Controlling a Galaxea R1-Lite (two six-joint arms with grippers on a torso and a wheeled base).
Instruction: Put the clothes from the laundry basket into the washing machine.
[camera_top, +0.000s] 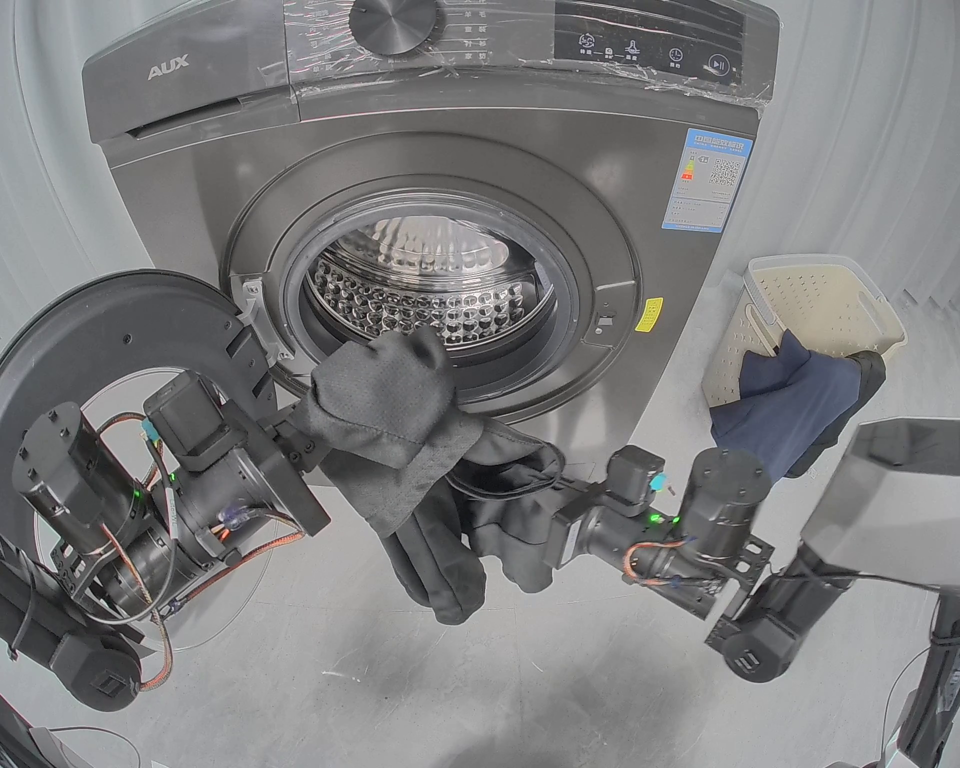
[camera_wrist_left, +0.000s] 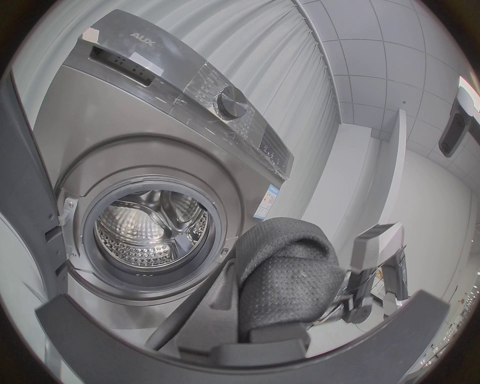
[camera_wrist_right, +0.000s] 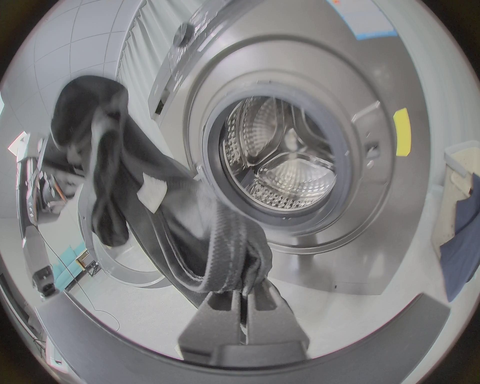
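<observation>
A dark grey garment (camera_top: 400, 420) hangs between my two grippers just in front of and below the washing machine's open drum (camera_top: 430, 275). My left gripper (camera_top: 300, 440) is shut on one end of it; the cloth (camera_wrist_left: 287, 272) drapes over its fingers. My right gripper (camera_top: 535, 505) is shut on the garment's waistband (camera_wrist_right: 235, 260), the rest trailing toward the open door. The cream laundry basket (camera_top: 830, 300) stands on the floor to the right of the machine, with a navy blue garment (camera_top: 790, 400) hanging over its front rim.
The machine's round door (camera_top: 110, 350) is swung open to the left, behind my left arm. Grey floor (camera_top: 450, 680) lies bare in front of the machine. A white curtain hangs behind the machine.
</observation>
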